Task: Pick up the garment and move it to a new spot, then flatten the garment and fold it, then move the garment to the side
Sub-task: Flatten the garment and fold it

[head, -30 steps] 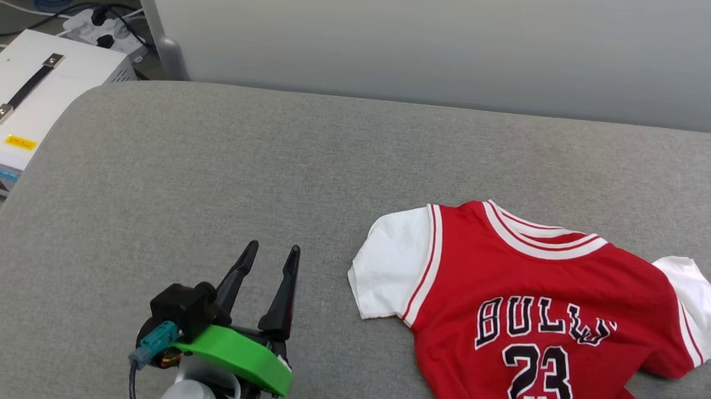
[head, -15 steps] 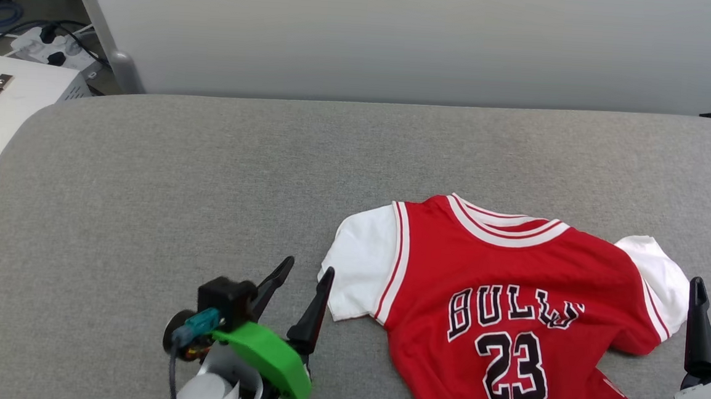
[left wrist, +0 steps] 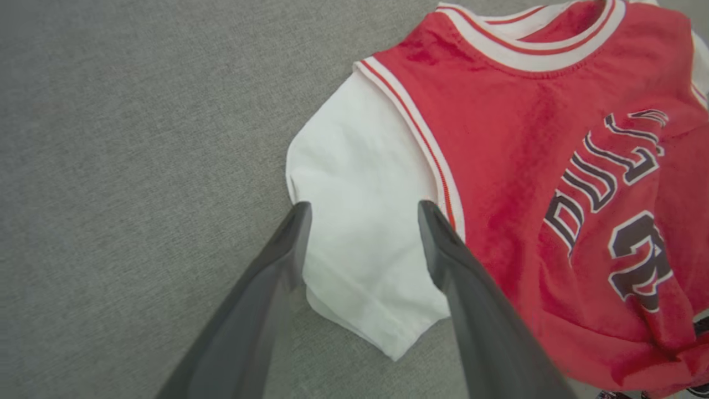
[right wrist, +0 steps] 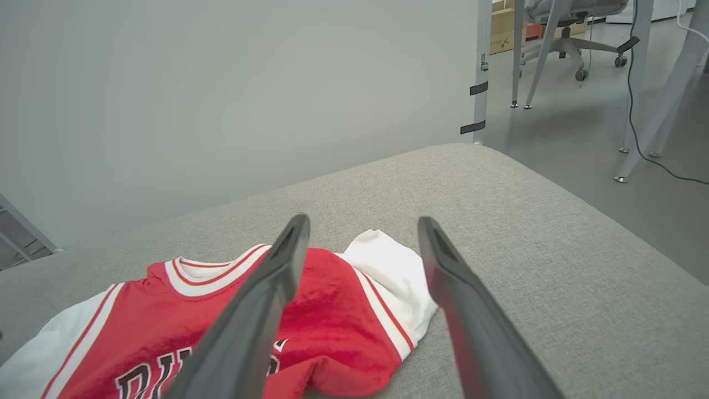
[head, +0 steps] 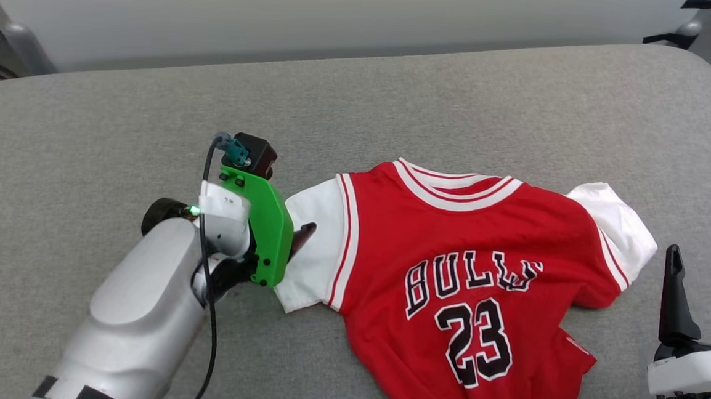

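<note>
The garment (head: 450, 273) is a small red jersey with white sleeves and black "BULLS 23" lettering. It lies face up and rumpled on the grey cushion (head: 120, 117), its lower hem bunched. My left gripper (left wrist: 363, 211) points down over the garment's (left wrist: 526, 166) white sleeve (left wrist: 360, 183), jaws open and astride the sleeve, holding nothing. In the head view its green bracket (head: 270, 225) hides most of the fingers. My right gripper (head: 697, 257) stands open just right of the other white sleeve (head: 619, 228), apart from it. In the right wrist view the right gripper (right wrist: 363, 221) points over the garment (right wrist: 332, 310).
A pale wall panel (head: 280, 10) runs behind the cushion. The cushion's rounded right corner (right wrist: 498, 160) drops to the floor, where desk legs (right wrist: 653, 100) and an office chair (right wrist: 565, 16) stand. Bare cushion lies left of and beyond the garment.
The head camera has swung right. My left arm has reached forward and right, turning its gripper down over the garment's sleeve. The right gripper has come more fully into view. Both stay open.
</note>
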`<state>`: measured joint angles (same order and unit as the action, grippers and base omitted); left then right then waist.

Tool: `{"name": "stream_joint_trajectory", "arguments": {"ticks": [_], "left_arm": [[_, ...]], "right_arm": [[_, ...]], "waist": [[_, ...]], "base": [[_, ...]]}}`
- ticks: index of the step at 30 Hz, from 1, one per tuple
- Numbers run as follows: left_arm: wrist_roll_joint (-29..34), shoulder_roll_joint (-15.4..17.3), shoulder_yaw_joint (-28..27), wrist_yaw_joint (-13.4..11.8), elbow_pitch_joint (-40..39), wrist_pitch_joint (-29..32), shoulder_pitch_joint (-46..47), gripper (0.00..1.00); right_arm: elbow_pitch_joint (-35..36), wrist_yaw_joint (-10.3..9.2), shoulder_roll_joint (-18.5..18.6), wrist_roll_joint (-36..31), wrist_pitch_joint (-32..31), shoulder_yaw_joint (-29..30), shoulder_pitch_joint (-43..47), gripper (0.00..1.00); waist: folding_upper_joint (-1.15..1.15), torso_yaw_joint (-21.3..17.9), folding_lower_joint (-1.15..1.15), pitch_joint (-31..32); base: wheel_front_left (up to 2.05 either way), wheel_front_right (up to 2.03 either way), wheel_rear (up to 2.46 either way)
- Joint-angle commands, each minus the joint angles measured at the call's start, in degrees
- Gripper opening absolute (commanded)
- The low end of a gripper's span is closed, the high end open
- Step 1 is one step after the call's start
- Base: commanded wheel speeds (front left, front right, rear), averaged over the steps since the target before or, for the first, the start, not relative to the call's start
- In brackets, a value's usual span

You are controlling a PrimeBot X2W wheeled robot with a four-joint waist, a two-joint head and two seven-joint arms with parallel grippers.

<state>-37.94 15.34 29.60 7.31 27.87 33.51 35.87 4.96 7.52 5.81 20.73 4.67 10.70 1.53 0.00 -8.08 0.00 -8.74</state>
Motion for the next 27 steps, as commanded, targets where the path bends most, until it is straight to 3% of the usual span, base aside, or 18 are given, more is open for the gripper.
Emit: {"name": "stream_joint_trajectory", "arguments": {"ticks": [1, 5, 12, 13, 14, 27], "left_arm": [[-0.1, 0.9, 0.4, 0.2, 1.3, 1.4, 1.6, 1.0], [2.6, 3.4, 1.4, -0.8, 7.9, 1.0, 4.4, 1.0], [2.6, 2.6, 3.6, -0.3, 12.4, 0.1, 3.6, 1.0], [2.5, 2.5, 4.2, -0.2, 12.6, -0.1, 3.4, 0.95], [2.2, 2.4, 4.5, -0.1, 12.6, -0.6, 3.3, 0.0], [-1.4, 7.0, 1.1, -0.1, 9.3, -14.1, 1.7, 0.0]], "right_arm": [[-0.5, -0.03, -0.2, -0.5, 0.6, -0.4, -1.1, 1.0], [-2.0, -0.03, -0.7, -0.4, 2.0, -1.8, -2.0, 1.0], [-2.7, -0.03, -0.8, -0.5, 2.4, -2.7, -2.4, 1.0], [-2.7, -0.03, -0.8, -0.5, 2.4, -2.9, -2.5, 1.0], [-2.7, -0.03, -0.7, -0.6, 2.4, -3.1, -2.6, 1.0], [-2.0, -0.03, 2.0, -1.1, -3.4, -1.9, -0.9, 1.0]], "waist": [[0.0, -2.7, 0.0, -2.1], [0.0, -4.9, 0.0, -3.5], [0.0, -5.2, 0.0, -4.4], [0.0, -5.2, 0.0, -4.5], [0.0, -5.1, 0.0, -4.6], [0.0, 0.3, 0.0, -0.1]], "base": [[0.0, 0.0, 0.0], [0.0, 0.0, 0.0], [0.0, 0.0, 0.0], [0.0, 0.0, 0.0], [0.0, 0.0, 0.0], [0.0, 0.0, 0.0]]}}
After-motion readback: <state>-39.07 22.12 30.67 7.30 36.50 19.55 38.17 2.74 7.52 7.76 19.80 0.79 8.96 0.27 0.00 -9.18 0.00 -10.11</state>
